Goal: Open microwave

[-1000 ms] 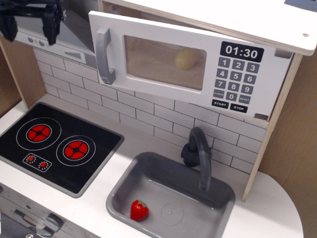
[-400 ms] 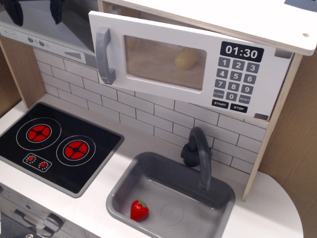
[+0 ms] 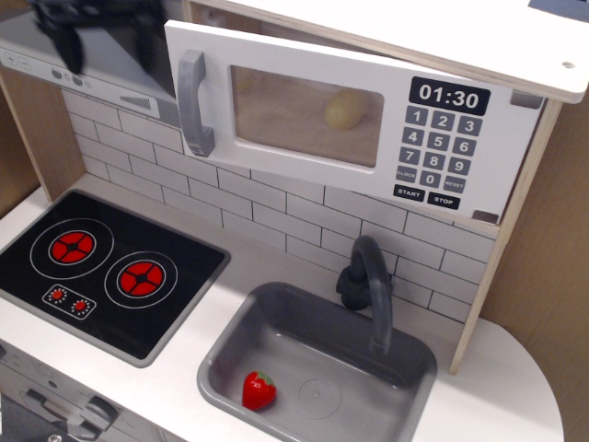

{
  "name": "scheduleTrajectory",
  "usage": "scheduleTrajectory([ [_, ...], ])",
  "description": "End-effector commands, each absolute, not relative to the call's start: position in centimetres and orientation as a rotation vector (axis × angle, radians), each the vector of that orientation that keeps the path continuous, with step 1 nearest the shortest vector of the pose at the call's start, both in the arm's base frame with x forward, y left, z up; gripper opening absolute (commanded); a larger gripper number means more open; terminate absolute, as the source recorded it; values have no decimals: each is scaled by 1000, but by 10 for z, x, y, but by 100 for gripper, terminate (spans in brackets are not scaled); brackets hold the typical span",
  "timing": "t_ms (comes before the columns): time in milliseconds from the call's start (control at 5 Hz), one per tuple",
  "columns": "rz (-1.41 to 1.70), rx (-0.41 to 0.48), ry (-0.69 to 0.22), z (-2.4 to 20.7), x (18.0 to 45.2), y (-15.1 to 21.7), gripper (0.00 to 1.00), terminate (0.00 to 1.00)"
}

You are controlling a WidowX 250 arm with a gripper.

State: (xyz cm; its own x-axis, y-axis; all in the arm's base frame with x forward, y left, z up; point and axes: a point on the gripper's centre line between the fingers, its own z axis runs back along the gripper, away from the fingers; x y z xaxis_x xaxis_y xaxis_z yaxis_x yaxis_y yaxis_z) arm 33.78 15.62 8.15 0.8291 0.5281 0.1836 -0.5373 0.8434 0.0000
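The white toy microwave (image 3: 304,69) hangs at the top centre. Its grey vertical bar handle (image 3: 191,101) is on the door's left side. A pale yellow round thing (image 3: 343,109) shows behind the clear window. The black clock display (image 3: 449,96) reads 01:30 above the grey keypad (image 3: 440,147). My black gripper (image 3: 106,46) is at the top left, in front of the range hood and just left of the door's left edge. It is open and empty, and its fingers (image 3: 64,46) are blurred. It is apart from the handle.
The grey slanted range hood (image 3: 110,83) is behind the gripper. A black two-burner stove (image 3: 101,267) lies at the lower left. A grey sink (image 3: 230,359) holds a red strawberry (image 3: 259,389), with a dark faucet (image 3: 368,285) behind it. A wooden side panel (image 3: 534,258) stands at the right.
The gripper has moved right from the top left corner toward the microwave door's left edge and come a little lower than 0.4 s ago. The microwave door has not moved.
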Motion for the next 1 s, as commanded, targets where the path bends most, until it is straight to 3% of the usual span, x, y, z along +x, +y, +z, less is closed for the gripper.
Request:
scheduleTrajectory([
  [0,544,-3,-297,111,335,92,100,0],
  [400,277,18,-210,110,249,55,100,0],
  [800,122,58,-77,96,198,14,100,0],
])
